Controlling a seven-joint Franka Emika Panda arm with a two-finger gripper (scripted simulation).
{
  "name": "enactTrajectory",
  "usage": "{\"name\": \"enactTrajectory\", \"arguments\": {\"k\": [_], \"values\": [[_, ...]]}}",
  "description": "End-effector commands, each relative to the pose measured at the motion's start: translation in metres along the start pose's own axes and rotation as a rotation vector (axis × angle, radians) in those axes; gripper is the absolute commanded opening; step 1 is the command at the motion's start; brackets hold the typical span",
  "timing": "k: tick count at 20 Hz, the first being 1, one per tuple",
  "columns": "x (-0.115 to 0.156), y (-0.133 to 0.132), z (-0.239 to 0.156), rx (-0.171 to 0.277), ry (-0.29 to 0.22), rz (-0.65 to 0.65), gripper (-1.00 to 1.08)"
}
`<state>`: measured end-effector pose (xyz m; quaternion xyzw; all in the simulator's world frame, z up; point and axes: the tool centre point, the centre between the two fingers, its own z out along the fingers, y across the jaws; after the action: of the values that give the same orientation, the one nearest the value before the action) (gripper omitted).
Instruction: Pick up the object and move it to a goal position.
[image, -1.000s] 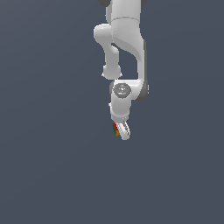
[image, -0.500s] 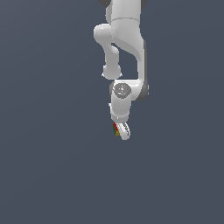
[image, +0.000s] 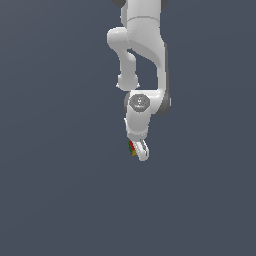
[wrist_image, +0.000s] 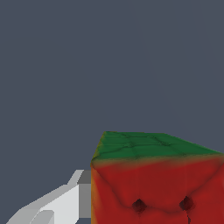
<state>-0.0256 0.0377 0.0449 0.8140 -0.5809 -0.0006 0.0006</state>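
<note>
Gripper (image: 140, 151) closed on the cube (image: 132, 148), jaws wide apart, one white finger (wrist_image: 65, 203) pressed flat against the cube's side in the wrist view. The other finger is out of frame there.

Cube: small against the white hand, sitting at the fingertips at the low end of the arm (image: 145, 55), on the exterior view's left of the visible finger. Red face toward the wrist camera, green face adjoining it, a sliver of yellow-orange showing in the exterior view. Faces scored into small squares.

Handling, by judgement: looks rigid and light, a hard block that should not deform under the pads. Smooth faces, so slip is the likelier fault, more so if the grip sits near an edge. Best hold is on two opposite flat faces, centred, as seems the case here.

Around it: plain grey-blue ground everywhere, no surface edge and no goal marker visible in either view.
</note>
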Motion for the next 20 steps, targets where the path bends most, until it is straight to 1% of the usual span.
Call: {"name": "enactTrajectory", "arguments": {"k": [1,7,20], "values": [[0.003,-0.007,-0.010,0.003,0.001,0.000,-1.00],[0.015,-0.030,-0.041,0.002,0.002,0.000,-1.00],[0.046,-0.092,-0.122,0.002,0.003,0.000,-1.00]]}}
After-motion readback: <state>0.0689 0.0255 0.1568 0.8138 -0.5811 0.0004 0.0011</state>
